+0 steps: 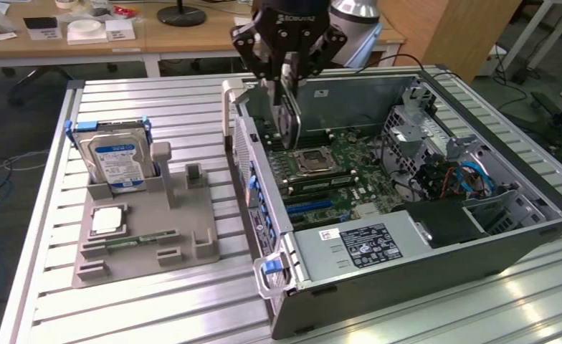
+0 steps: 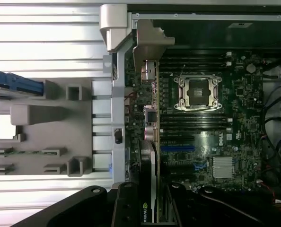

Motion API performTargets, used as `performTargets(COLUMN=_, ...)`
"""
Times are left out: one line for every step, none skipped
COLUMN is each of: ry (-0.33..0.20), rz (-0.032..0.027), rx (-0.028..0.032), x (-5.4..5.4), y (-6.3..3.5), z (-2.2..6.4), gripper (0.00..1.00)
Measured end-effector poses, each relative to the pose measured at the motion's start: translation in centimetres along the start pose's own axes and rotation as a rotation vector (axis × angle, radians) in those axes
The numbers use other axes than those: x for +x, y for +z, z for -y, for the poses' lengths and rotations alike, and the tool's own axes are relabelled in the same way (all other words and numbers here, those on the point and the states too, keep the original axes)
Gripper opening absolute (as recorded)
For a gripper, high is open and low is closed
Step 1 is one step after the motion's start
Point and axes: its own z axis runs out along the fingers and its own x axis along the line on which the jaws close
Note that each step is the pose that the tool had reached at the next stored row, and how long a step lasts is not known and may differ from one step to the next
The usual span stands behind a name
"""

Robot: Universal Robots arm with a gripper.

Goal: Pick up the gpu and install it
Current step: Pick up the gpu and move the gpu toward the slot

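exterior view, starting at its left: a slatted metal desk [image 1: 42, 215] carries a grey moulded holder [image 1: 195, 215]. a silver hard drive [image 1: 117, 159] with a blue label stands upright in the holder's far pocket. nearer the camera a square processor chip [image 1: 106, 221] lies flat in its recess, with a slim green memory stick [image 1: 132, 241] lying in a slot just beside it. next to the holder sits an open computer case [image 1: 434, 265], side panel off, motherboard [image 1: 358, 179] facing up. above the case's far-left corner region the black hand [image 1: 286, 72] hangs fingers down, clamped narrow on the gpu [image 1: 287, 122] – the card is held on edge, upright, its lower edge down inside the case close to the motherboard; whether it touches a slot cannot be told. just right of the card is the empty cpu socket [image 1: 312, 162], then a power supply [image 1: 363, 244] with a white label toward the camera, and a bundle of red and blue cables [image 1: 467, 179] at the far right. in the wrist view the hand [image 2: 150, 208] grips the gpu [image 2: 151, 161] seen edge-on – it runs along the inside of the case wall, beside the cpu socket [image 2: 197, 92].
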Motion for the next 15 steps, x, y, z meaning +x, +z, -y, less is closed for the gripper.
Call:
performTargets(ry=0.0, rz=-0.0001, rx=-0.0001, x=-0.5, y=0.01, z=-0.02, gripper=0.27)
performTargets(ry=0.0, rz=0.0, rx=-0.0003, x=-0.9, y=0.03, z=-0.03, gripper=0.27)
performTargets(ry=0.0, rz=0.0001, rx=-0.0005, x=-1.4, y=0.04, z=-0.04, gripper=0.27)
performTargets(ry=0.0, rz=0.0, rx=-0.0006, x=-1.8, y=0.05, z=-0.06, gripper=0.27)
performTargets(ry=0.0, rz=0.0, rx=-0.0008, x=-2.3, y=0.07, z=-0.08, gripper=0.27)
performTargets(ry=0.0, rz=0.0, rx=-0.0009, x=-2.7, y=0.08, z=-0.09, gripper=0.27)
performTargets(ry=0.0, rz=0.0, rx=-0.001, x=-3.2, y=0.09, z=-0.1, gripper=0.27)
performTargets(ry=0.0, rz=0.0, rx=-0.0012, x=-3.6, y=0.1, z=-0.12, gripper=0.27)
performTargets(ry=0.0, rz=-0.0001, rx=-0.0012, x=-4.1, y=0.11, z=-0.14, gripper=0.27)
performTargets(ry=0.0, rz=-0.0001, rx=-0.0014, x=-4.5, y=0.12, z=-0.15, gripper=0.27)
performTargets(ry=0.0, rz=0.0, rx=-0.0015, x=-4.9, y=0.13, z=-0.17, gripper=0.27)
performTargets(ry=0.0, rz=0.0, rx=-0.0017, x=-5.3, y=0.15, z=-0.18, gripper=0.27)
performTargets(ry=0.0, rz=0.0, rx=-0.0018, x=-5.7, y=0.16, z=-0.2, gripper=0.27)
performTargets(ry=0.0, rz=0.0, rx=-0.0018, x=-6.2, y=0.17, z=-0.21, gripper=0.27)
performTargets(ry=0.0, rz=0.0, rx=-0.0018, x=-6.5, y=0.18, z=-0.22, gripper=0.27)
